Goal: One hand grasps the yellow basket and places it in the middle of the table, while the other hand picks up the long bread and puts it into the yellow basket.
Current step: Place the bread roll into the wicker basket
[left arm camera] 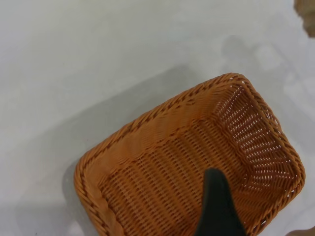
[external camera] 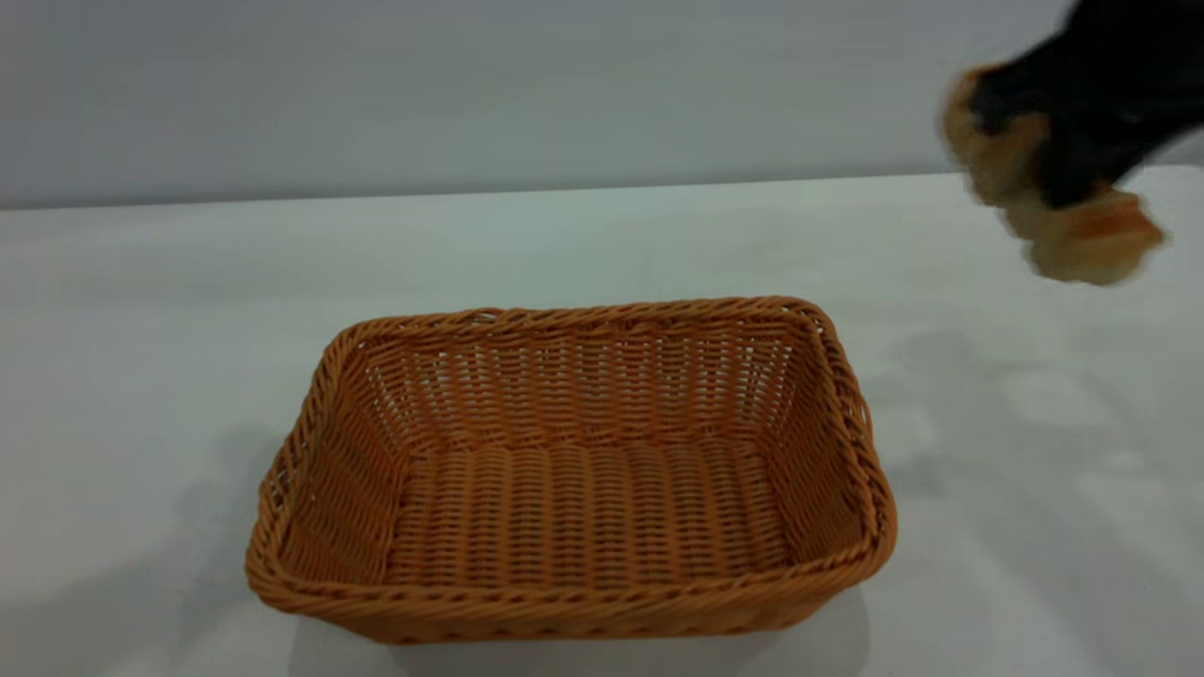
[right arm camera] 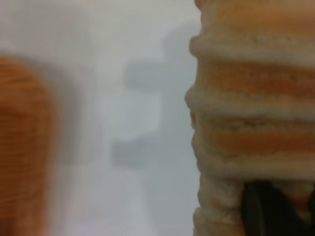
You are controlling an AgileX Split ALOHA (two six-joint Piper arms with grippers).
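The yellow basket [external camera: 574, 470] stands empty on the white table [external camera: 141, 310], around the middle, with nothing holding it. My right gripper [external camera: 1063, 160] hangs in the air at the far right, above and behind the basket's right end, shut on the long bread [external camera: 1082, 240]. The right wrist view shows the ridged bread [right arm camera: 251, 98] close up, with a dark finger [right arm camera: 268, 211] against it and the basket [right arm camera: 22, 147] off to one side. In the left wrist view a black part of my left gripper [left arm camera: 216, 206] hovers over the basket's [left arm camera: 162, 162] inside, apart from it.
A plain grey wall [external camera: 470, 85] runs behind the table's far edge. Bare tabletop lies on all sides of the basket.
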